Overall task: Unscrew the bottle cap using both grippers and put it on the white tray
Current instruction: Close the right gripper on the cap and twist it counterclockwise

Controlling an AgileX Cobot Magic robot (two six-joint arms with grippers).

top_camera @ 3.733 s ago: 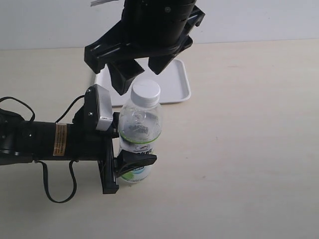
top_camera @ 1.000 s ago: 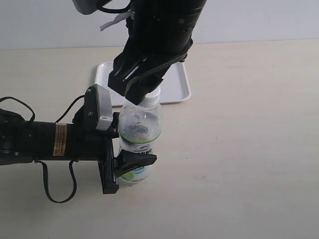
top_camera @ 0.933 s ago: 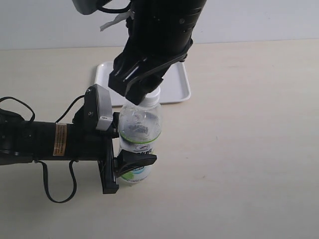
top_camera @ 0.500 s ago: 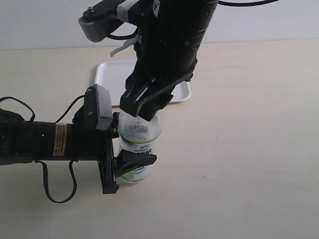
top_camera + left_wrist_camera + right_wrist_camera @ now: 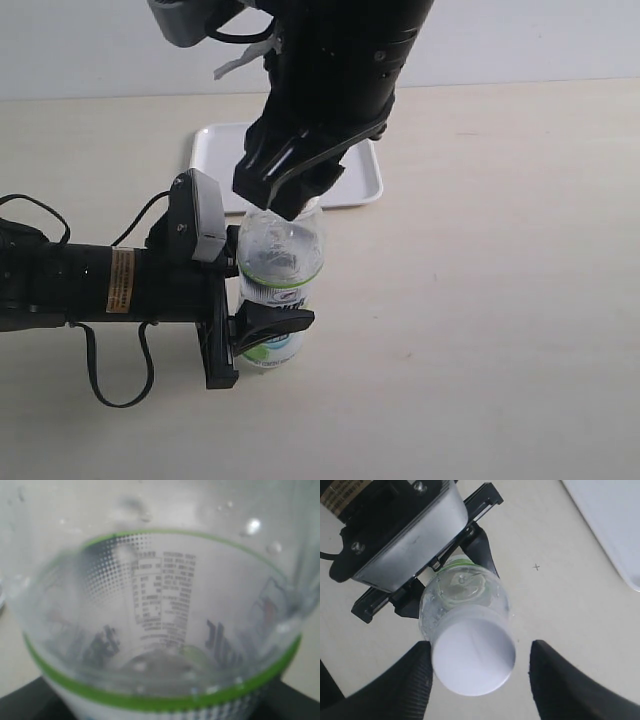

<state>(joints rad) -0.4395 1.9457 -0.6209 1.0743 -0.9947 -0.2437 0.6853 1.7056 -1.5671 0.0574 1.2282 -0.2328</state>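
Bottle [image 5: 280, 262] stands upright on the table [image 5: 480, 300], long axis vertical. The bottle cap [image 5: 472, 657] sits at its top, straight below the right gripper [image 5: 295, 200], which hangs over it in line w/ that axis; the ext. view hides most of the cap behind the gripper. In the right wrist view the cap lies btwn the two fingers [image 5: 395, 685]: one looks to touch its edge, the other is apart w/ a gap, so the jaws are spread round the cap, not yet clamped. Left gripper [image 5: 275, 325] reaches in sideways, clenched on the bottle's lower body at the label [image 5: 160, 605]. Right arm is nearer the cap; next move, I'd judge, is close & twist about the vertical axis. White tray [image 5: 210, 160] lies just behind the bottle, far side. Writing: the label's small-print cols. and dark characters are blurred, unreadable; the orange sticker [image 5: 121, 280] on the left arm is too small to read.
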